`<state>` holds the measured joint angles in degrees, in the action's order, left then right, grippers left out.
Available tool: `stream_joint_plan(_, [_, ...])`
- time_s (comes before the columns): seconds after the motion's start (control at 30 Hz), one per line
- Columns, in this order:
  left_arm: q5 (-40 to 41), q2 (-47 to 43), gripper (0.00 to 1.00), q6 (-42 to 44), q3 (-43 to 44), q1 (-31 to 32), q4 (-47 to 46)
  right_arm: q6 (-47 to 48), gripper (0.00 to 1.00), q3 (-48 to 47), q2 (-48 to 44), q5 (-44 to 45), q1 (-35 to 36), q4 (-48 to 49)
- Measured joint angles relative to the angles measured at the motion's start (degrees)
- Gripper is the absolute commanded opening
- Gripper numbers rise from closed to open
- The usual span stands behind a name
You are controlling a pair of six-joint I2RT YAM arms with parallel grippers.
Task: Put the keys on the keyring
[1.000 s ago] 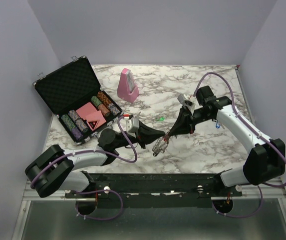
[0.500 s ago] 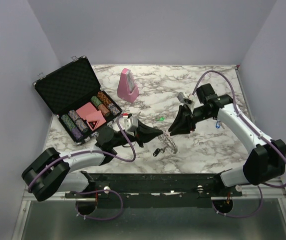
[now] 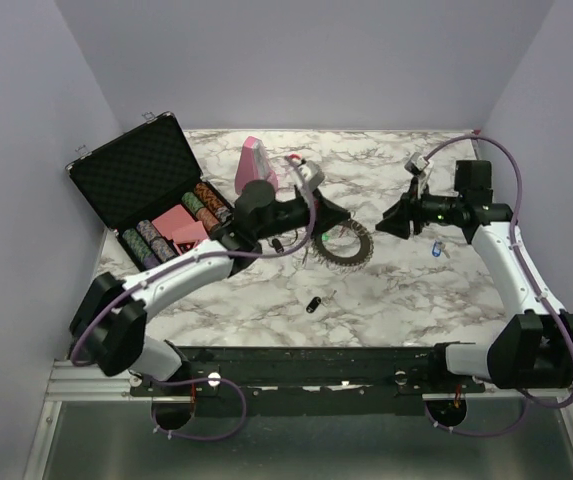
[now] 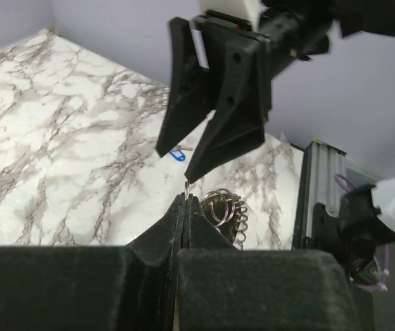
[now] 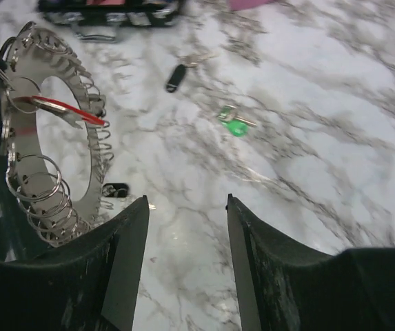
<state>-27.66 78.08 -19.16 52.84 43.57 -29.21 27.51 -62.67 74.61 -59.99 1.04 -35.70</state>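
My left gripper (image 3: 334,213) is shut on a small loop of the keyring (image 3: 363,250), holding it up over the table's middle. In the left wrist view the shut fingertips (image 4: 186,201) pinch that loop, and more silver loops (image 4: 222,207) hang just behind. The keyring (image 5: 19,148) carries a red-capped key (image 5: 69,114). My right gripper (image 3: 387,222) is open and holds nothing, a little to the right of the ring; its fingers (image 5: 187,200) frame bare marble. Loose keys lie on the table: a black one (image 3: 313,304), a blue one (image 3: 436,250), a green one (image 5: 235,125) and another black one (image 5: 174,77).
An open black poker-chip case (image 3: 131,175) stands at the back left. A pink metronome (image 3: 253,158) stands behind my left arm. The table's right edge runs close to my right arm.
My left arm has swung from the near side to the table's middle, lifting the keyring. My right gripper has opened, let go and drawn back to the right. A black key stays on the marble.
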Motion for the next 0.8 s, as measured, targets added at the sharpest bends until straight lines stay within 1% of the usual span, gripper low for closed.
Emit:
stream_joint_plan(0.13, [1.7, 12.0, 0.0, -2.4, 13.8, -0.9, 7.4, -9.7, 0.61, 3.5, -2.0, 9.0, -4.9, 9.0])
stream_joint_plan(0.23, [2.8, 20.9, 0.0, -4.8, 23.0, -1.5, 11.3, -14.3, 0.62, 5.2, -3.4, 13.7, -8.7, 13.5])
stream_joint_plan(0.33, [3.2, 29.7, 0.0, -7.7, 31.6, -1.8, 12.9, -17.3, 0.61, 6.1, -4.7, 15.7, -11.9, 16.8])
stream_joint_plan(0.43, [3.4, 35.7, 0.0, -9.2, 36.5, -1.5, 15.7, -19.1, 0.62, 6.5, -5.6, 16.1, -13.8, 18.8])
stream_joint_plan(0.57, [2.1, 39.9, 0.01, -10.0, 37.4, -0.6, 19.8, -20.2, 0.62, 6.7, -5.6, 16.0, -13.9, 20.0])
stream_joint_plan(0.6, [1.5, 40.4, 0.03, -10.3, 36.6, -0.3, 20.3, -20.3, 0.62, 6.8, -5.6, 15.9, -13.9, 20.2])
stream_joint_plan(0.67, [0.0, 40.4, 0.12, -10.8, 34.7, 0.1, 20.1, -20.5, 0.62, 7.0, -5.6, 15.7, -13.9, 20.4])
stream_joint_plan(0.8, [-0.3, 37.6, 0.31, -10.7, 26.9, 1.0, 20.2, -20.6, 0.62, 7.5, -5.6, 14.7, -13.9, 21.1])
